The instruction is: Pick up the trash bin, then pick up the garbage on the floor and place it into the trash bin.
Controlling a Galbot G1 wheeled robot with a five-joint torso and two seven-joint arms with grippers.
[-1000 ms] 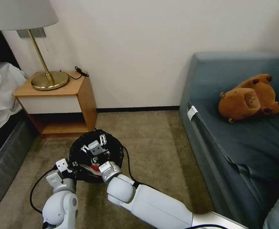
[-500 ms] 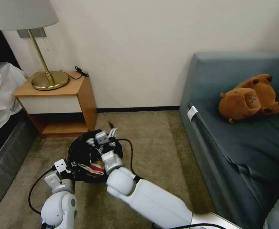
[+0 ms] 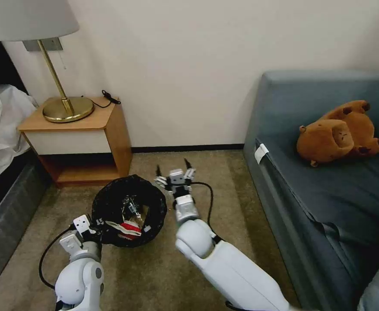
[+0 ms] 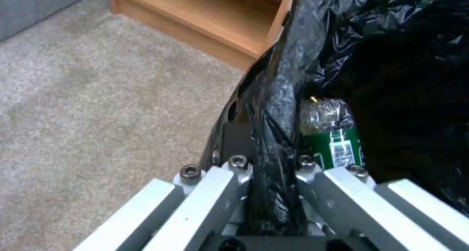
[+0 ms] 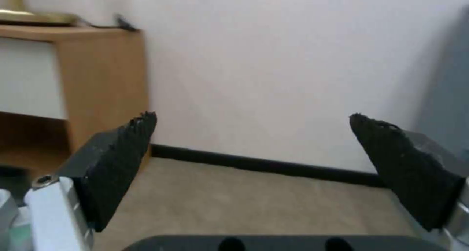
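Head view, lower left of the frame: my left pincer (image 3: 82, 225) is pinched on the near rim of the trash bin (image 3: 111, 203), its fingers (image 4: 205, 185) closed either side of the black bag liner (image 4: 273, 108) in the left wrist view. The bin sits low in the frame over the carpet (image 3: 224, 172), just in front of the wooden nightstand (image 3: 85, 129).

Centre of the frame: my right pincer (image 3: 175, 172) is spread wide and empty, just right of the bin and pointing toward the wall; its black pads (image 5: 122, 163) stand well apart in the right wrist view.

Inside the bin: the red-and-white carton (image 3: 126, 228), a small bottle with green label (image 4: 337, 141) lying against the liner wall, and a tan scrap that I cannot identify with certainty.

Handling, as I judge it: the bin is light and its plastic wall stiff, but the liner is thin, slick film that may slide or tear under a pull. Hold is best taken on the rim itself, film and wall together, and the bin kept level. The litter is light and crushable; the bottle is smooth and round, so it is best taken across its body.
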